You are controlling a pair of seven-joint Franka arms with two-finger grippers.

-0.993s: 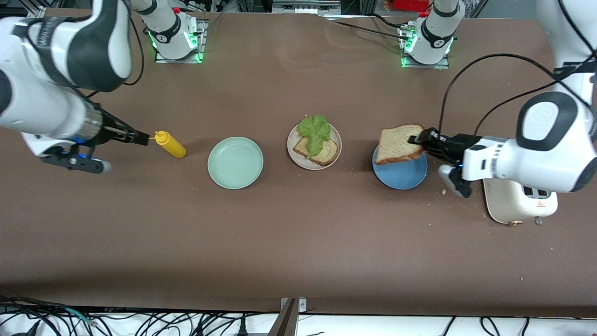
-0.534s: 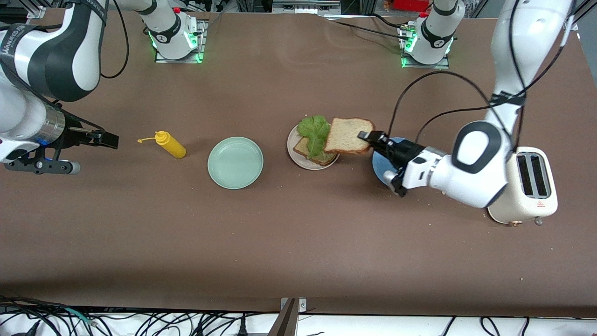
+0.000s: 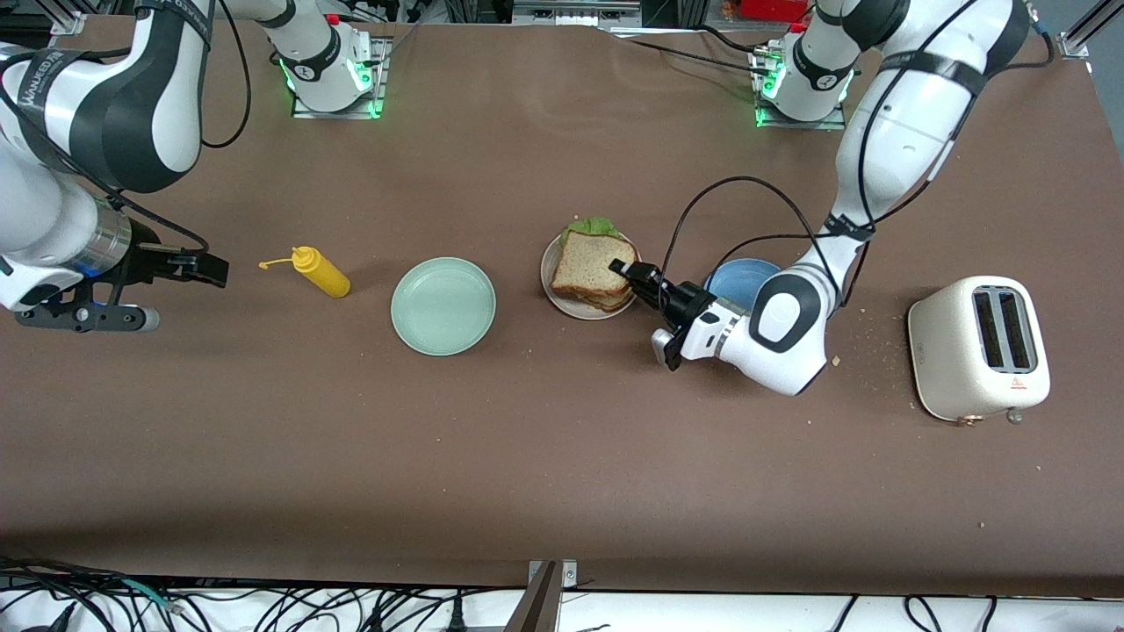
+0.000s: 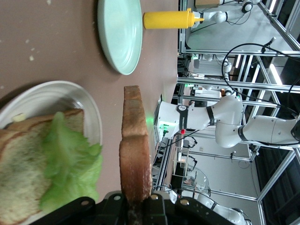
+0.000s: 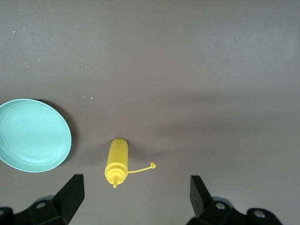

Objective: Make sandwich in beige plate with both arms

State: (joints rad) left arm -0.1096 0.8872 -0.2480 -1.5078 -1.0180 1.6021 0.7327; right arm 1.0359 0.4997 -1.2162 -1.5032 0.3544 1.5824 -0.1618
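The beige plate (image 3: 571, 312) lies mid-table with a bread slice (image 4: 18, 168) and a green lettuce leaf (image 4: 70, 168) on it. My left gripper (image 3: 625, 269) is shut on the edge of a second bread slice (image 3: 590, 266), holding it flat just over the lettuce (image 3: 599, 226). The left wrist view shows this slice (image 4: 135, 154) edge-on with a small gap above the leaf and the beige plate (image 4: 70, 96). My right gripper (image 3: 215, 268) stands open over bare table at the right arm's end, with nothing between its fingers (image 5: 70, 192).
A yellow squeeze bottle (image 3: 323, 273) lies beside the right gripper, cap tether out. A mint-green plate (image 3: 443, 305) sits between the bottle and the beige plate. A blue plate (image 3: 742, 274) is partly under the left arm. A cream toaster (image 3: 979, 347) stands at the left arm's end.
The left gripper carried the bread slice from over the blue plate to over the beige plate and lowered it above the lettuce. The right gripper drew back from the bottle.
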